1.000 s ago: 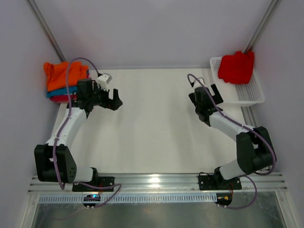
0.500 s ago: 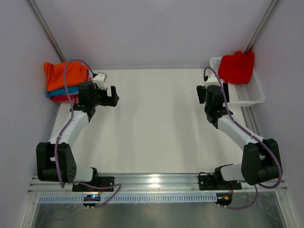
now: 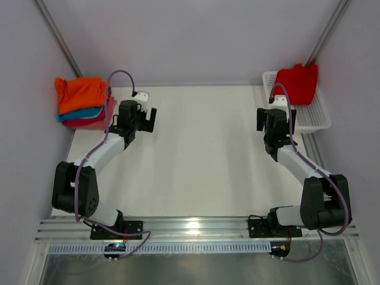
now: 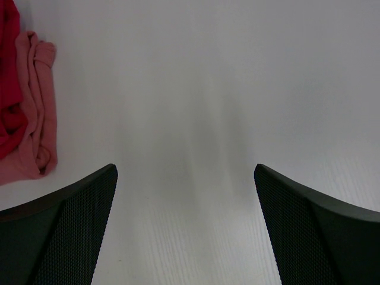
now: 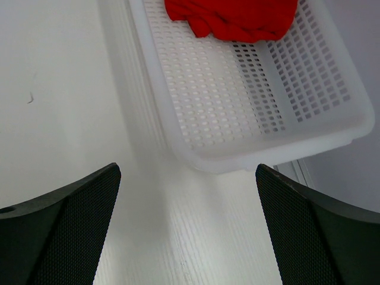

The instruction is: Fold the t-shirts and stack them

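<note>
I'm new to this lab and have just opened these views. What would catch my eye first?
First, the orange t-shirt on top of the folded stack at the table's far left corner. Next, the red t-shirt bunched in the white basket at the far right. Each arm reaches toward its own corner, and the left gripper and right gripper are both open and holding nothing.

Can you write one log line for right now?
left gripper: open, empty | right gripper: open, empty | red cloth t-shirt: in white plastic mesh basket
</note>
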